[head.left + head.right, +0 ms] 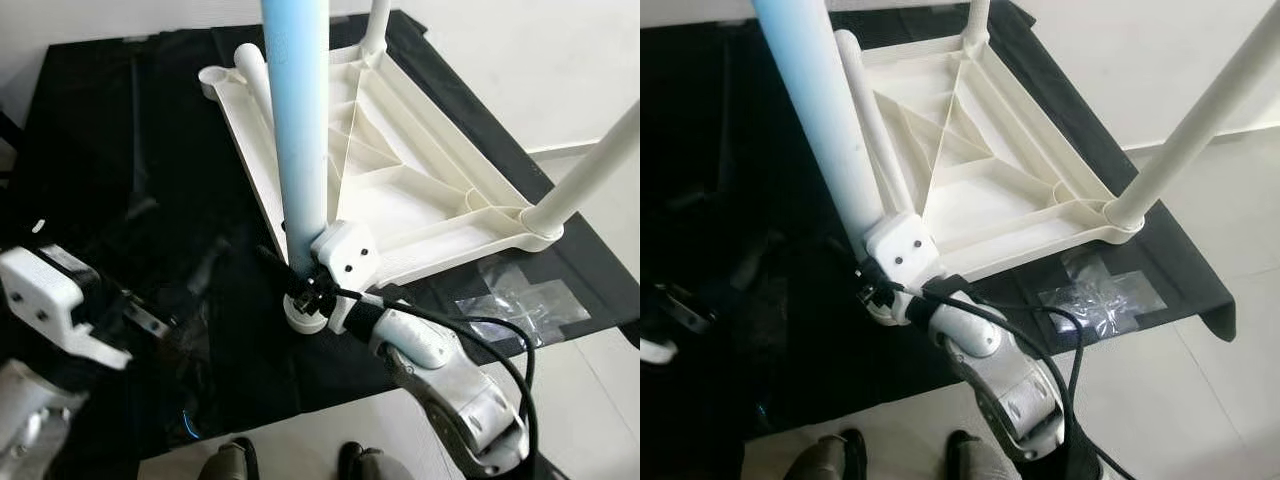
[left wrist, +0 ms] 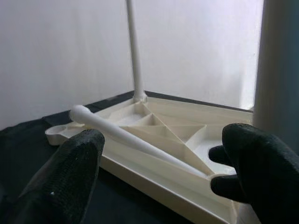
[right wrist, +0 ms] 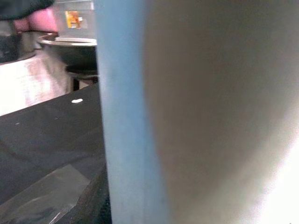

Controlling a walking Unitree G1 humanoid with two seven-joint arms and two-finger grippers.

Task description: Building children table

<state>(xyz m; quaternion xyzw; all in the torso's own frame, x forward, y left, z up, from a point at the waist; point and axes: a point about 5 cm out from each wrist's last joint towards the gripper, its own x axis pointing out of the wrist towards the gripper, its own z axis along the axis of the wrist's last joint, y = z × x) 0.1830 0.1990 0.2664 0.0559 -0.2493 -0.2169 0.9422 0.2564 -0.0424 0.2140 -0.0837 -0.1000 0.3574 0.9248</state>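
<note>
The smooth, stiff, light table leg (image 1: 298, 120) appears clamped low by the right gripper (image 1: 312, 290), above its socket; the left gripper (image 2: 159, 172) is held wide beside the upturned tabletop (image 1: 400, 180)

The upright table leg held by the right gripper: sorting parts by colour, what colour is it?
White, like the other plastic legs; the upright table leg shows best in the left eye view.

White tabletop (image 1: 400, 190) upside down on black sheet; 3 legs upright, 1 loose.

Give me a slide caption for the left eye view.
Right gripper holds an upright leg at the upturned tabletop's corner socket.
</note>
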